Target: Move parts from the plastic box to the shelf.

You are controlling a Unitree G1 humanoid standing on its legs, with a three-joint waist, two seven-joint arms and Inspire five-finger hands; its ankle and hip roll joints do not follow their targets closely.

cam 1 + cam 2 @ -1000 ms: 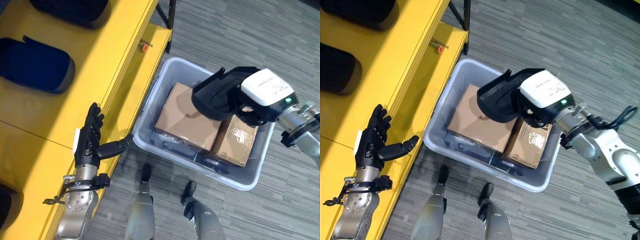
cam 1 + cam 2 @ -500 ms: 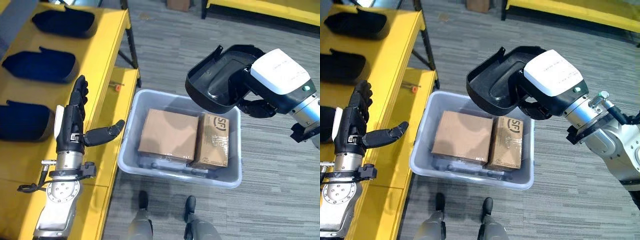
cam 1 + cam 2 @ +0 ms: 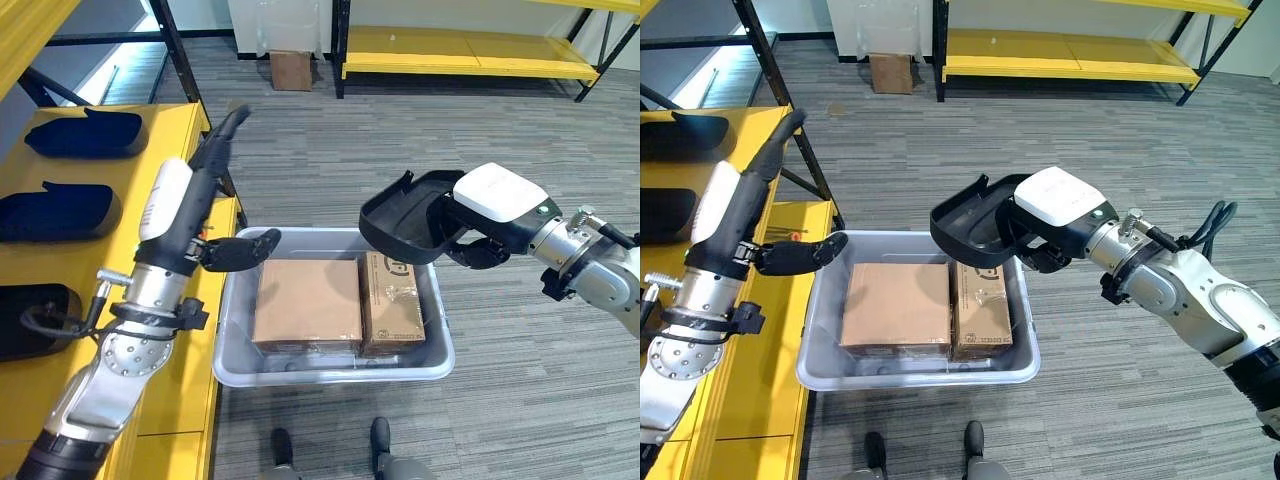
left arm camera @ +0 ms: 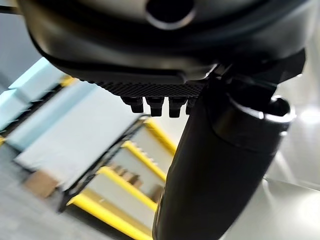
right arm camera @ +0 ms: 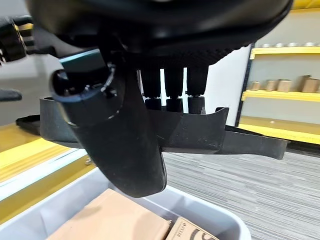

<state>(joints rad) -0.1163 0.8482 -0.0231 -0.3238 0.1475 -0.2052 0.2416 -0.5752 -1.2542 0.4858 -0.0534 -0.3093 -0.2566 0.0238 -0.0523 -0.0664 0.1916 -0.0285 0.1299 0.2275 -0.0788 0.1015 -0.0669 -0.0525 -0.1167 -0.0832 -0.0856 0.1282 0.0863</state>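
Right hand [image 3: 487,222] has its fingers and thumb curled round a black moulded plastic shell part [image 3: 405,215], held in the air over the far right corner of the grey translucent plastic box [image 3: 232,362], clear of the contents. In the right wrist view the fingers [image 5: 174,85] lie across the shell's rim [image 5: 200,131], with the thumb in front.

Inside the box: a large plain brown cardboard carton [image 3: 307,306] on the left and a narrower taped brown carton [image 3: 391,304] on the right, side by side and touching. Dark items below the cartons at the near edge are too hidden to identify.

Left hand [image 3: 190,215] is raised between the yellow shelf [image 3: 185,135] and the box, fingers straight and pointing away, thumb [image 3: 243,249] sticking out toward the box's far left corner; it holds nothing.

On the shelf at left: two dark blue moulded shell parts [image 3: 85,133] [image 3: 55,208] in a row, and a third dark one [image 3: 30,320] nearer, cut off by the frame edge. A black shelf post [image 3: 180,50] stands just behind the left hand.

Far side: another yellow rack [image 3: 460,45] low over the grey striped floor [image 3: 520,400], with a small brown cardboard box [image 3: 291,70] beside it.
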